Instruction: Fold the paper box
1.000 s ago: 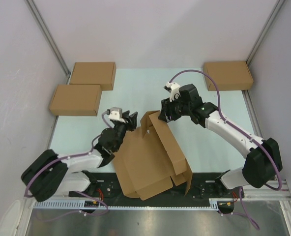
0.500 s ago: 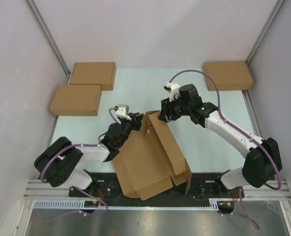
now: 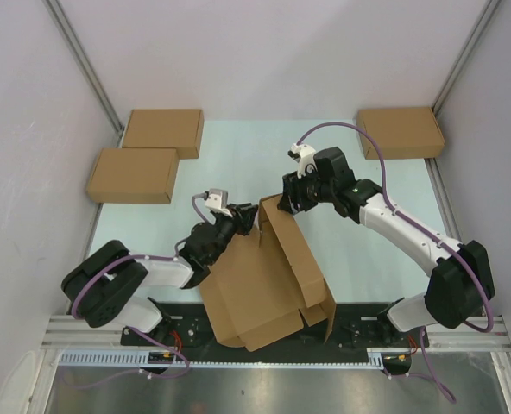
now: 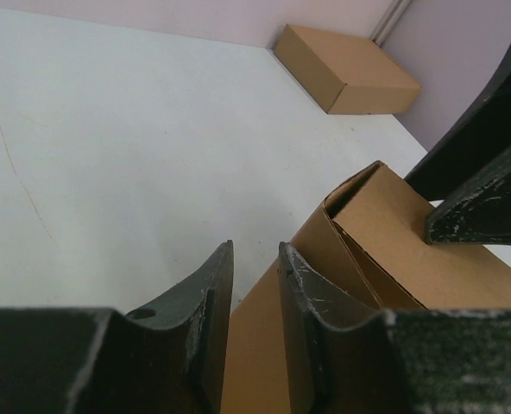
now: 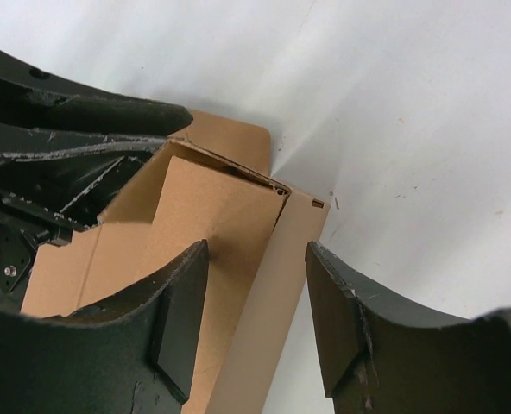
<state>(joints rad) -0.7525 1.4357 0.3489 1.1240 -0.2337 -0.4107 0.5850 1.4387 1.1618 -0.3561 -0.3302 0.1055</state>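
Brown corrugated paper box sits half-formed near the front centre of the table, between the arms, with its far wall raised. Left gripper looks part open near the left wall's edge by the far corner. Right gripper straddles the doubled far wall unclamped, with a gap showing beside one finger. My read: we're locking that far corner. Close left as a firm anchor, close right on the wall before pushing, fold along the crease and seat the tab square. Risk: the panel bows or the box skids toward the bases.
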